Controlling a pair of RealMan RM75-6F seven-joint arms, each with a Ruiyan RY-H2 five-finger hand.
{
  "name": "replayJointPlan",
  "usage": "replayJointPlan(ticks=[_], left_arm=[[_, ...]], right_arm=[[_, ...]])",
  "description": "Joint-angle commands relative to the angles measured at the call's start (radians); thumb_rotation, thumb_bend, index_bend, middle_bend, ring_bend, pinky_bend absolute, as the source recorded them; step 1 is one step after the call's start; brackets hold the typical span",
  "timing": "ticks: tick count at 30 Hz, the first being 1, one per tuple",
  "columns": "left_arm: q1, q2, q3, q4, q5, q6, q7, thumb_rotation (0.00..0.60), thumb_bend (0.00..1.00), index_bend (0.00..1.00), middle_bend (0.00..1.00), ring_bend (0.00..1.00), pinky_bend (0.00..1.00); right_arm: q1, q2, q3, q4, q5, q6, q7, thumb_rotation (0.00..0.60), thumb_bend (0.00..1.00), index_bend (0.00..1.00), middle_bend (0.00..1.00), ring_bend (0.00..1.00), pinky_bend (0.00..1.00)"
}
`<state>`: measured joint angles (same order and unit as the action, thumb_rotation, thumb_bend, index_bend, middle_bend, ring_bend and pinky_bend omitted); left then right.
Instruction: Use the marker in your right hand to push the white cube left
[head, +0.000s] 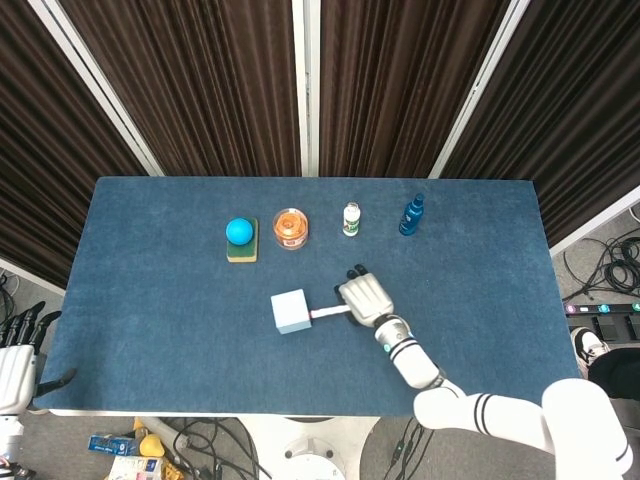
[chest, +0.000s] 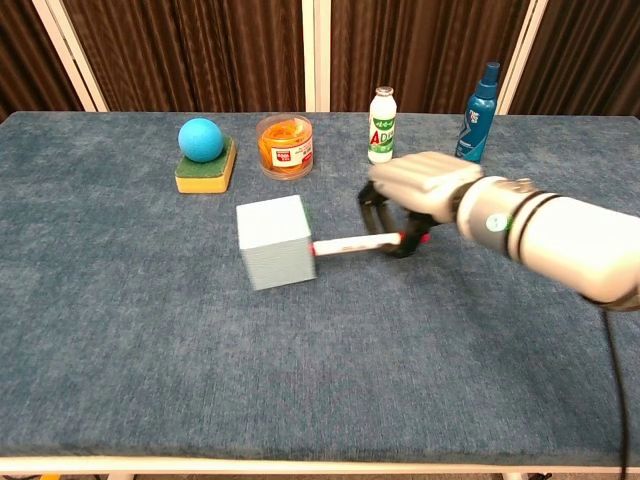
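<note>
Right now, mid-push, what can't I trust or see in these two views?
- Right robot hand: motion-blurred in chest view; finger grip on the marker unclear.
- Marker tip against the white cube: too small in head view to confirm contact.
- Left robot hand: cut by head view's left edge, absent from chest view.

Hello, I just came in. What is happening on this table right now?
The robot's right hand holds a marker level and low over the table, with its tip at the right side of the white cube, pushing it left. The cube sits in front of the orange jar. The left hand hangs off the table's left edge, holding nothing.
</note>
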<state>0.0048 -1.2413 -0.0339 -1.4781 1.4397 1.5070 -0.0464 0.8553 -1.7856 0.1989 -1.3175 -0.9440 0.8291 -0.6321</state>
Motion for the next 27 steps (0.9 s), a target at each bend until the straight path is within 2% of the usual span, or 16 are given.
replayJointPlan(ticks=[1,6,11,14,21,25,27], left_arm=[[0.001,0.000,0.000,0.001,0.002,0.002,-0.002,0.600,0.19,0.22,0.16,0.10,0.10],[0.003,0.005,0.000,0.000,0.000,0.003,0.000,0.600,0.19,0.22,0.16,0.10,0.10],[0.003,0.007,-0.001,-0.005,0.000,0.003,0.004,0.600,0.19,0.22,0.16,0.10,0.10],[0.003,0.007,-0.002,-0.005,0.000,0.004,0.003,0.600,0.19,0.22,0.16,0.10,0.10],[-0.008,0.003,-0.004,-0.007,0.012,-0.002,0.007,0.600,0.19,0.22,0.16,0.10,0.10],[-0.014,0.002,-0.004,-0.013,0.017,-0.005,0.012,0.600,0.19,0.22,0.16,0.10,0.10],[-0.017,0.002,-0.005,-0.017,0.019,-0.007,0.017,0.600,0.19,0.22,0.16,0.10,0.10]], right_arm=[[0.036,-0.043,0.015,0.012,0.037,0.003,-0.040,0.600,0.43,0.69,0.61,0.21,0.15],[0.088,-0.109,0.042,0.041,0.099,0.013,-0.087,0.600,0.43,0.69,0.62,0.21,0.15],[0.120,-0.132,0.054,0.043,0.125,0.020,-0.104,0.600,0.43,0.69,0.62,0.21,0.15],[0.111,-0.101,0.041,0.014,0.126,0.038,-0.108,0.600,0.43,0.69,0.61,0.21,0.15],[0.033,0.065,-0.032,-0.109,0.120,0.111,-0.121,0.600,0.40,0.67,0.57,0.21,0.15],[-0.001,0.131,-0.071,-0.135,0.139,0.133,-0.134,0.600,0.39,0.62,0.53,0.18,0.13],[-0.008,0.149,-0.090,-0.136,0.165,0.127,-0.149,0.600,0.38,0.53,0.46,0.14,0.12]])
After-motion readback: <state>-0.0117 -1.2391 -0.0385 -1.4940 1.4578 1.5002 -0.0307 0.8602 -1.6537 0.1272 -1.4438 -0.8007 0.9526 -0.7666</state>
